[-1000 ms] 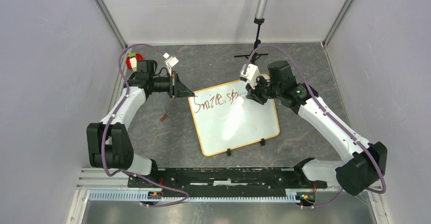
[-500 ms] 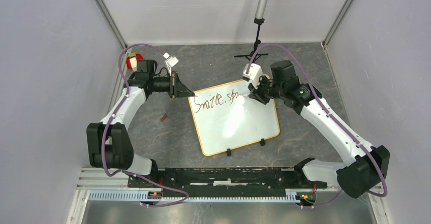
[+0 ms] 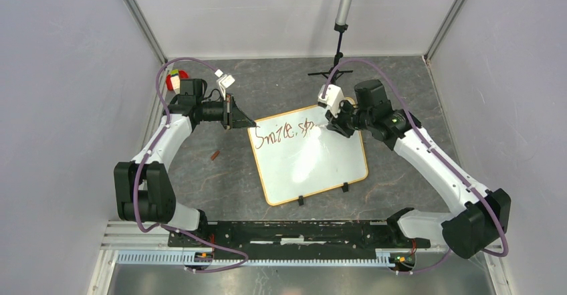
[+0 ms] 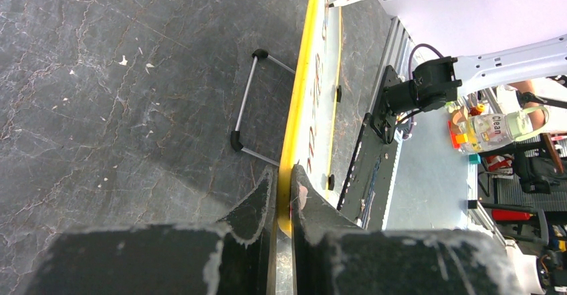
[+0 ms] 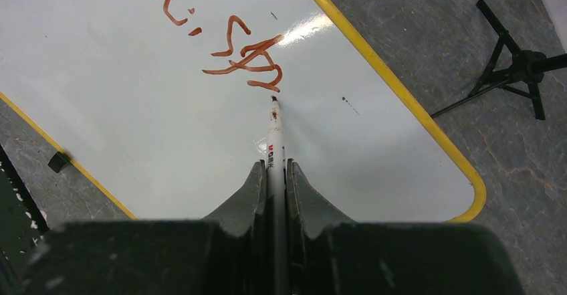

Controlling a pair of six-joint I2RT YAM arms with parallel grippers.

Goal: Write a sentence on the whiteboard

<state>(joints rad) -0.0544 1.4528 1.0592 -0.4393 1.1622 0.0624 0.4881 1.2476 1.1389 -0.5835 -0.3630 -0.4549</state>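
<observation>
left gripper (image 4: 283, 182) clamping whiteboard (image 3: 311, 164) edge; right gripper (image 5: 275, 173) pinching marker (image 5: 275, 128), tip touching beside sentence (image 5: 244, 57), bare board lying either side of fingers.

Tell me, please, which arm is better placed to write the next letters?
Right. The right hand grips the marker, tip by the red lettering on the whiteboard; the left hand clamps the board's edge.

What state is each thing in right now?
whiteboard, edge clamped, mostly blank
sentence, unfinished, reads roughly "Smile, sp"
marker, uncapped, tip at the board by the last stroke
left gripper, shut on the whiteboard's edge
right gripper, shut on the marker
</observation>
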